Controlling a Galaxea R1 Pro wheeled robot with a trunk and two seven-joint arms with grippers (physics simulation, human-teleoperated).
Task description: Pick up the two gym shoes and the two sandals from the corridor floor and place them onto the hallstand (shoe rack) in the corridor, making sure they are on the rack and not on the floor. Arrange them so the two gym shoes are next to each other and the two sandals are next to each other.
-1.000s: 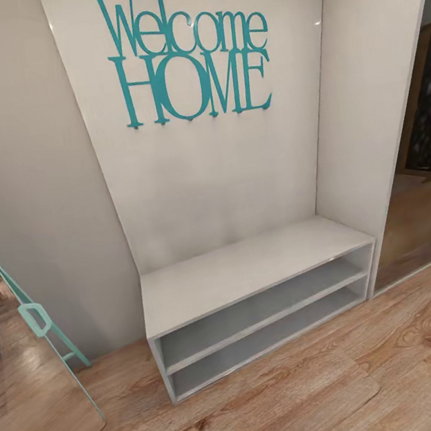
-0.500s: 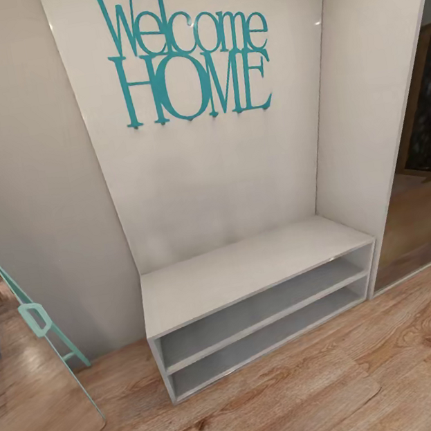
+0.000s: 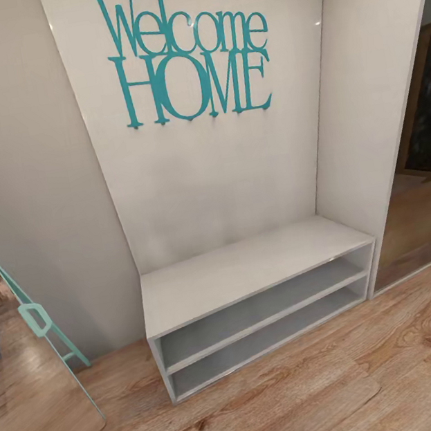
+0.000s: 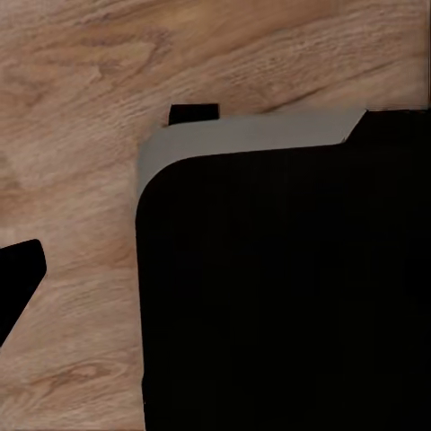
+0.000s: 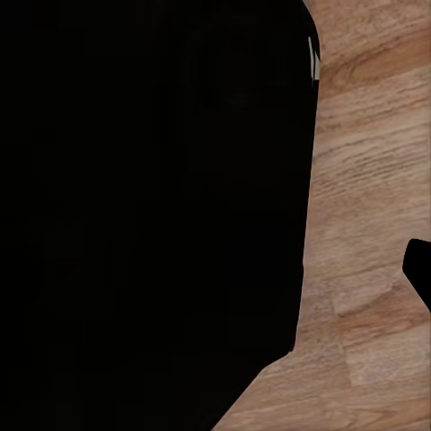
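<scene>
So the head camera is looking at a grey bench unit (image 3: pixel 255 286) with two open shelves, sitting under teal "Welcome HOME" lettering (image 3: pixel 188 52) on the wall panel. That's the rack we want, going by the task, and I'd guess the robot is just on its way or looking around. Both shelves and the top of that unit are bare.

The corridor floor (image 3: pixel 289 406), wood-grain planks, runs across the 6 o'clock part of the head view. At about 8 o'clock there's a leaning mirror with a mint frame (image 3: pixel 33 319), and at 3 o'clock a mirrored sliding door (image 3: pixel 420 223) reflecting more floor.

Progress-wise: as far as these pictures go, nothing looks done. Neither shoes nor sandals on anything here, and I can't place them from these views. So all four pieces of footwear seem left to fetch, plus the arranging in pairs.

Hard-to-read stuff: both wrist cams point down at the planks and are mostly blocked by a big black shape, probably part of the robot's own body. The left wrist view has a grey edge along that shape and a small dark bit to the side; the right wrist view has a dark sliver at the edge. Could be finger tips, but I honestly can't tell, so for either pincer I can't say if it's open, closed, or carrying anything.
</scene>
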